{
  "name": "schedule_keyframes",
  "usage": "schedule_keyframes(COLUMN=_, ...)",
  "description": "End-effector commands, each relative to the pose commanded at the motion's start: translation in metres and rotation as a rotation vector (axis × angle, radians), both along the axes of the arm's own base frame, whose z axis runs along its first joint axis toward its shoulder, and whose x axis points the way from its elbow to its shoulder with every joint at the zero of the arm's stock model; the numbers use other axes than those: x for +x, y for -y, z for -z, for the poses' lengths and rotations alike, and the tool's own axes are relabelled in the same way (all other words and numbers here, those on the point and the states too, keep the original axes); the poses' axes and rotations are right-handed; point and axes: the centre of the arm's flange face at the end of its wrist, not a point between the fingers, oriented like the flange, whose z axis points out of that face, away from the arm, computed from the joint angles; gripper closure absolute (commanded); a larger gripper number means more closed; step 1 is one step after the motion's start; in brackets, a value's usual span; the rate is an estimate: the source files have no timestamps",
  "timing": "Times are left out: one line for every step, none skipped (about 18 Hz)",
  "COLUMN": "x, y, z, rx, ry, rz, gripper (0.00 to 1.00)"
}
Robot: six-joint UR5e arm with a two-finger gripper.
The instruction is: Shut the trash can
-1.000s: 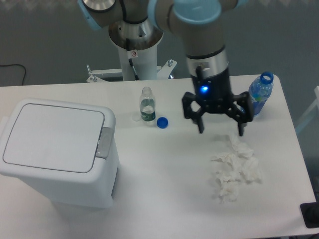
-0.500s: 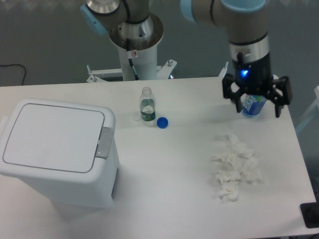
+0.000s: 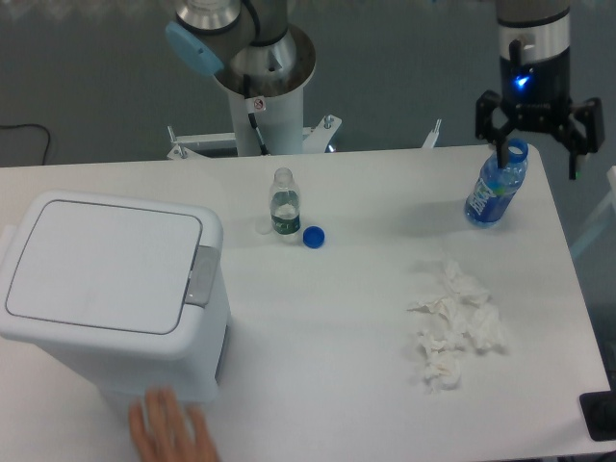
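Trash can (image 3: 111,294) sits lid-down at near left; gripper (image 3: 535,142), fingers spread and empty, hangs far right, well apart.

I see bright, even overhead light; the white bench (image 3: 346,318) looks slightly washed out, shadows are soft and short, and focus is mildly soft overall.

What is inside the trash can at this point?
Nothing inside can be seen: the trash can's flat lid lies shut over the opening, latch strip at its right edge. Only the white outer walls show.
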Motion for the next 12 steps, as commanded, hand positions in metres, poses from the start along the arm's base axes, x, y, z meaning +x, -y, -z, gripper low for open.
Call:
schedule_keyframes(x=0.0014, y=0.0004, z=0.0035, rx=-0.003, ry=0.009, rz=-0.001, gripper=0.00)
schedule_keyframes(x=0.0015, y=0.0006, z=0.0044, rx=-0.005, ry=0.010, rz=-0.001, gripper=0.00)
schedule_keyframes(x=0.0025, y=0.0000, z=0.0043, rx=-0.005, ry=0.010, rz=0.000, gripper=0.00)
schedule_keyframes(x=0.0027, y=0.0000, z=0.0051, rx=-0.005, ry=0.011, rz=0.000, gripper=0.00)
schedule_keyframes(x=0.0029, y=0.0000, z=0.0059, rx=-0.005, ry=0.013, rz=0.000, gripper=0.00)
schedule_keyframes(x=0.0034, y=0.0001, z=0.0083, rx=-0.006, ry=0.017, rz=0.000, gripper=0.00)
schedule_keyframes(x=0.0040, y=-0.0006, z=0.0091, rx=-0.007, ry=0.019, rz=0.002, gripper=0.00)
schedule_keyframes(x=0.0043, y=-0.0006, z=0.0107, rx=-0.007, ry=0.022, rz=0.000, gripper=0.00)
schedule_keyframes(x=0.0042, y=-0.0006, z=0.0105, rx=-0.006, ry=0.021, rz=0.000, gripper=0.00)
schedule_keyframes(x=0.0043, y=-0.0007, z=0.0104, rx=-0.005, ry=0.021, rz=0.001, gripper=0.00)
schedule_keyframes(x=0.0043, y=-0.0007, z=0.0104, rx=-0.005, ry=0.021, rz=0.001, gripper=0.00)
schedule_keyframes(x=0.0051, y=-0.0023, z=0.0106, rx=-0.005, ry=0.023, rz=0.004, gripper=0.00)
